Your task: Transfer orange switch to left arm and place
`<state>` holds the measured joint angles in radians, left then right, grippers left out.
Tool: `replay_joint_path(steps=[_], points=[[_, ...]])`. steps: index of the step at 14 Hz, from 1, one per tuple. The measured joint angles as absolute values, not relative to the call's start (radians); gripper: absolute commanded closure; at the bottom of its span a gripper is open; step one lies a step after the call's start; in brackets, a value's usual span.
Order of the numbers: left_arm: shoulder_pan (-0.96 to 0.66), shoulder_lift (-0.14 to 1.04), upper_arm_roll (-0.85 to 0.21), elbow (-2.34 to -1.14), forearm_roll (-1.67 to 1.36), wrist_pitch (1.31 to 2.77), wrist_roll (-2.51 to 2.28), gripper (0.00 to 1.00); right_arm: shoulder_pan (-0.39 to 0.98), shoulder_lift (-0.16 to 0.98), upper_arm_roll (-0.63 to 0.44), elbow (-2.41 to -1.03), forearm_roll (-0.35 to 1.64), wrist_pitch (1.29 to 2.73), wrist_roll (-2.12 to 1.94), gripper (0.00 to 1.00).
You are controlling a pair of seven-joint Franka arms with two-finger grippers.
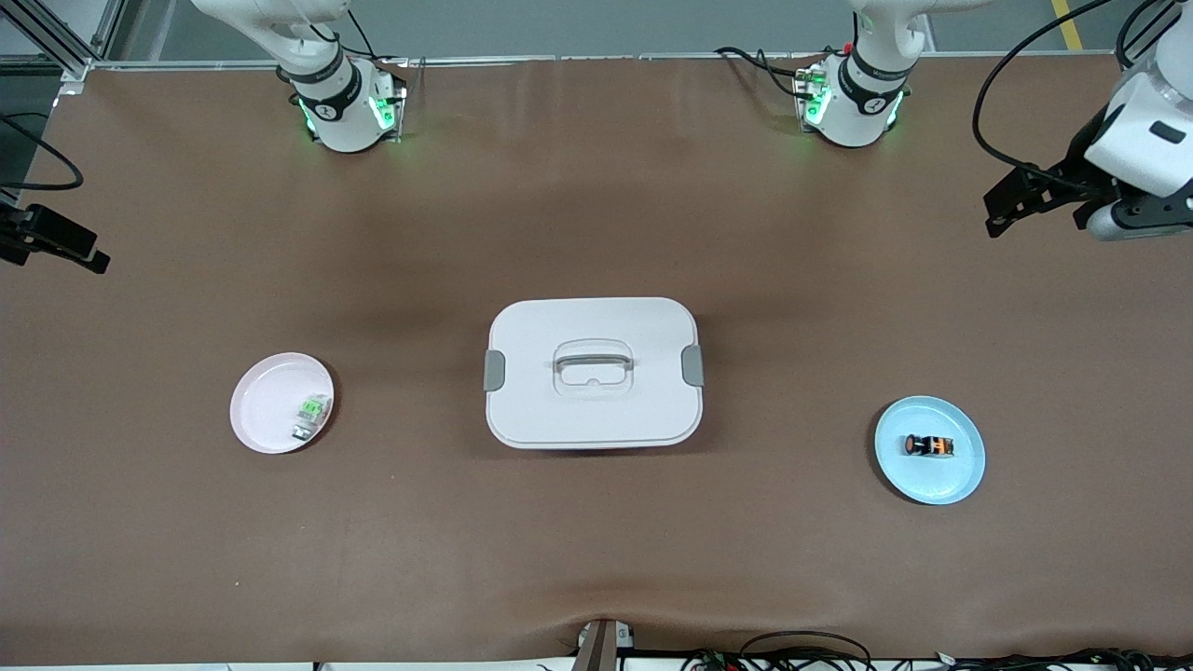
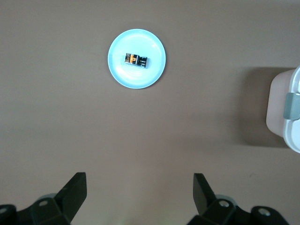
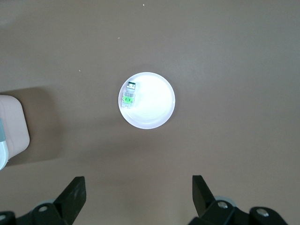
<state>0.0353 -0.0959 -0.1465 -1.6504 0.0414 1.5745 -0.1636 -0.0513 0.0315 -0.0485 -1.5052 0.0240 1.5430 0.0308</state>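
A wide bench (image 1: 596,186) covered in brown matte sheeting carries three things. At its middle stands the large white rounded-rectangular plastic box (image 1: 594,373) with grey side latches and a grey lid handle. Toward the right arm's end lies a small round pink plate (image 1: 270,403). Toward the left arm's end, slightly nearer the front camera, lies a small round light-blue plate (image 1: 929,477).
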Motion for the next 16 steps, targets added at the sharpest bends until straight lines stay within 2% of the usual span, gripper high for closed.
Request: replay_joint_path(steps=[2,8,16], points=[[0.018,-0.11,-0.104,-1.663,0.038,1.574,-0.137,0.0,-0.051,0.031,-0.048,-1.505,0.024,1.545,0.031,0.0],[0.016,-0.101,-0.098,-1.661,0.036,1.578,-0.123,0.0,-0.051,0.031,-0.042,-1.505,0.024,1.559,0.03,0.0],[0.008,-0.022,-0.099,-1.58,0.017,1.57,-0.123,0.0,-0.051,0.023,-0.041,-1.506,0.024,1.559,0.03,0.0]])
